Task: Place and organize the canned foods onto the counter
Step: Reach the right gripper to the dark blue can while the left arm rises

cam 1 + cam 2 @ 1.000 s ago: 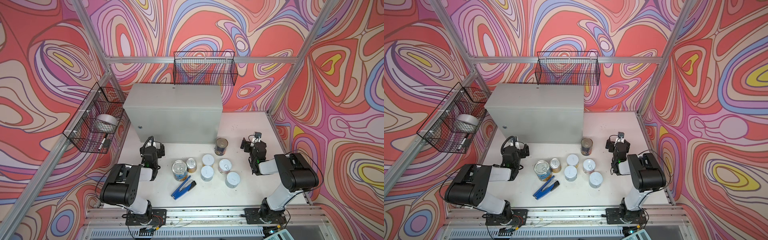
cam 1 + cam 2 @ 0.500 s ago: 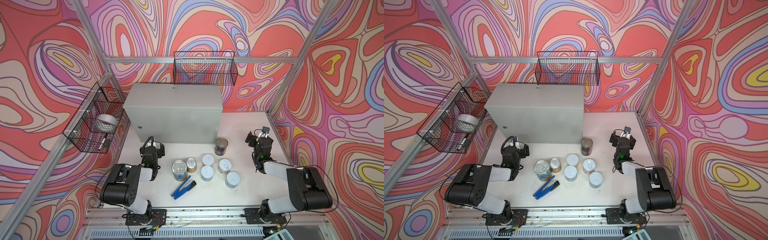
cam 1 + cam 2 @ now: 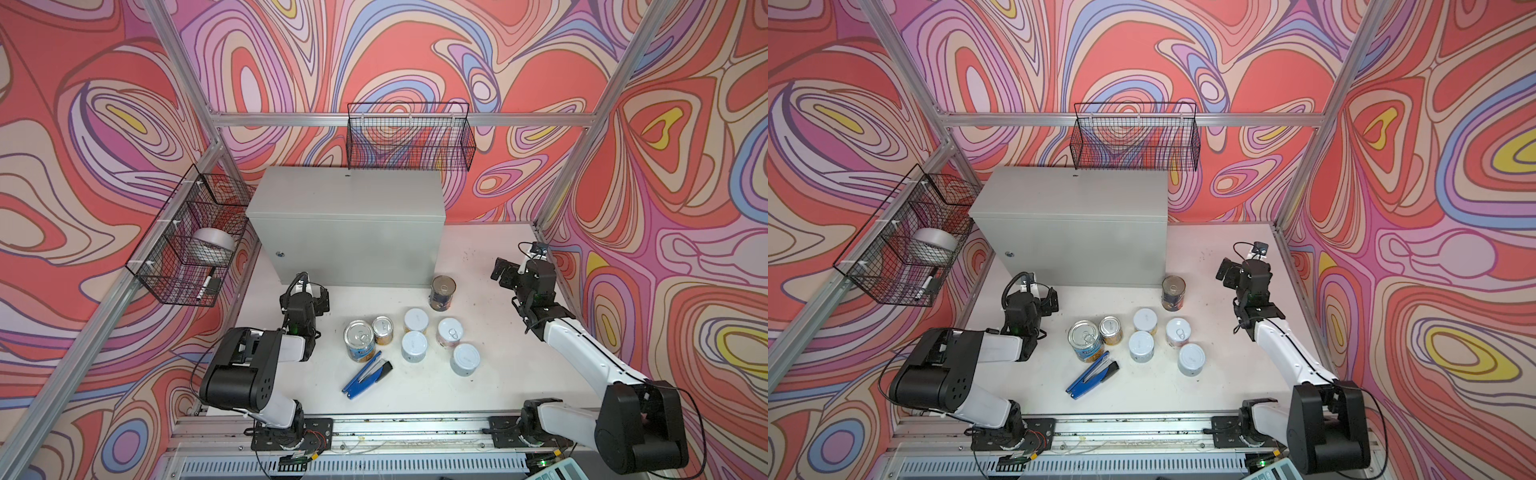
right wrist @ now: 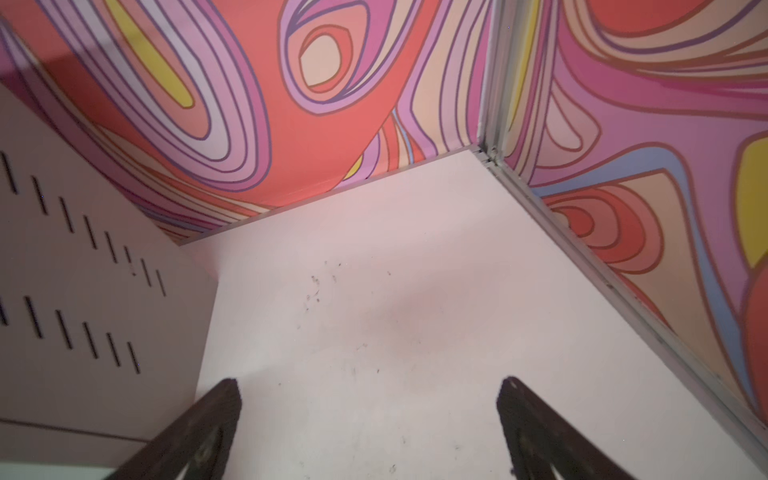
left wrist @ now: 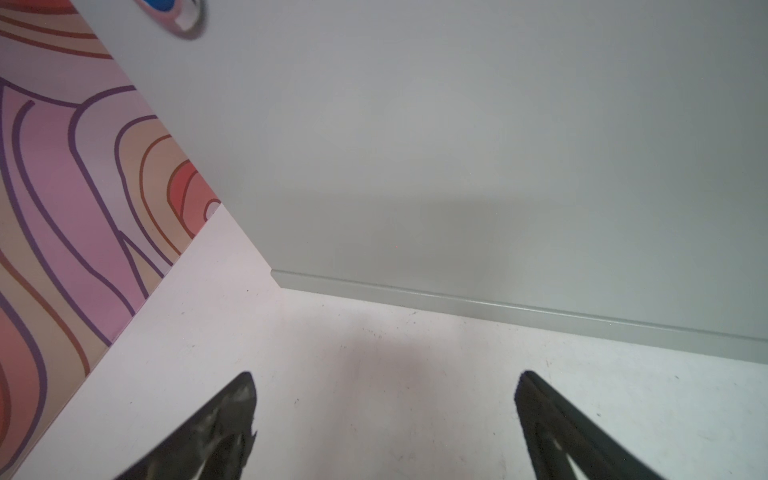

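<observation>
White tabletop [image 3: 498,386] is ringed by swirl-patterned walls; seven cans [image 3: 414,345] are grouped at the centre of the frame, just below the grey cabinet [image 3: 345,241]. Both the left gripper [image 5: 386,374] and the right gripper [image 4: 370,379] are spread wide; nothing is held.

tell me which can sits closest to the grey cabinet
The tall dark-blue can standing alone by the cabinet at its front corner; the other six cluster farther out.

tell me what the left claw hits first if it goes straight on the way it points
The left claw, open, aims at the grey cabinet: probably its front, low down, though depth is unclear.
</observation>
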Robot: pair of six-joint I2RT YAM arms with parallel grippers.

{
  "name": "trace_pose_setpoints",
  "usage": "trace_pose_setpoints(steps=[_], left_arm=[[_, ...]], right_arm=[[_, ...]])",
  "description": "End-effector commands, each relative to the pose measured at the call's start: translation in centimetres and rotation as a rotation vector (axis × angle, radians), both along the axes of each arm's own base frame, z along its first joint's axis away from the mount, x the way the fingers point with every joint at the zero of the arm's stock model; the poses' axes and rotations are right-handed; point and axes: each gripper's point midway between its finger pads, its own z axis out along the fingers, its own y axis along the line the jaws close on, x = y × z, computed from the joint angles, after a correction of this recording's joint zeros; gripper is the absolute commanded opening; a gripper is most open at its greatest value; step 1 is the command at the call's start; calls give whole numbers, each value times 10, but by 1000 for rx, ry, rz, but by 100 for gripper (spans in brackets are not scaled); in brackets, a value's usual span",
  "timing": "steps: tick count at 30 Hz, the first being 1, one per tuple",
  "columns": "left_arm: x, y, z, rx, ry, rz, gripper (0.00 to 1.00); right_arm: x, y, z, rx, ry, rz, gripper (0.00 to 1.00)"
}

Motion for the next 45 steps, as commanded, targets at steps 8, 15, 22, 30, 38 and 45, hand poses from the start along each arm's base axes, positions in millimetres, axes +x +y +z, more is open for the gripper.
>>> trace_pose_setpoints(steps=[8, 15, 22, 30, 38, 45], left_arm=[[3, 0, 8, -8, -30, -11, 100], [-7, 6, 27, -11, -39, 36, 95], [-10, -3, 37, -41, 63, 61, 100], [-38, -29, 62, 55, 75, 44, 100], [-51, -52, 72, -59, 73, -73, 100], [-45, -63, 80, -79, 87, -124, 100]], right_arm=[[-19, 66, -4, 124, 128, 276, 99], [-29, 80, -15, 104, 180, 316, 99], [-29, 100, -15, 74, 207, 348, 99], [-27, 114, -16, 47, 260, 327, 98], [-40, 147, -26, 3, 268, 412, 99], [-43, 168, -42, 6, 295, 452, 98]])
